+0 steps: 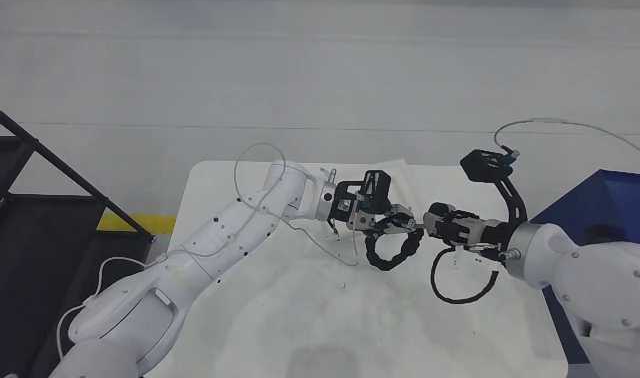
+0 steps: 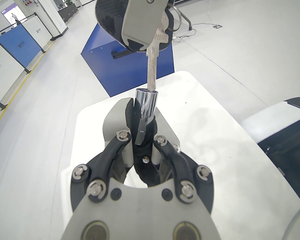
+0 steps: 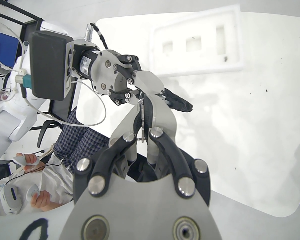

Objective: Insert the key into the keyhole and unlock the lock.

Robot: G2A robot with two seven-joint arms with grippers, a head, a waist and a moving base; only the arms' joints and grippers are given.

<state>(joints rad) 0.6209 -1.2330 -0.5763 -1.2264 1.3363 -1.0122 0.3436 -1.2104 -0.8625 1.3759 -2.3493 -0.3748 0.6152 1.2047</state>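
- Key [image 2: 152, 66]: we see its tip meeting the keyhole end of the chrome lock [image 2: 146, 106], held above the desk [image 2: 202, 126].
- Right fingers [image 3: 162, 112] pinch the key's head, just beyond the lock.
- Left fingers [image 2: 113, 119] are clamped on the lock's barrel; its black cable [image 3: 182, 104] trails off the lock.

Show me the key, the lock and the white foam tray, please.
key [image 2: 152, 68]: left wrist view, on its metal blade.
lock [image 2: 147, 102]: left wrist view, on its shiny cylinder.
foam tray [image 3: 205, 63]: right wrist view, on its bare rim.
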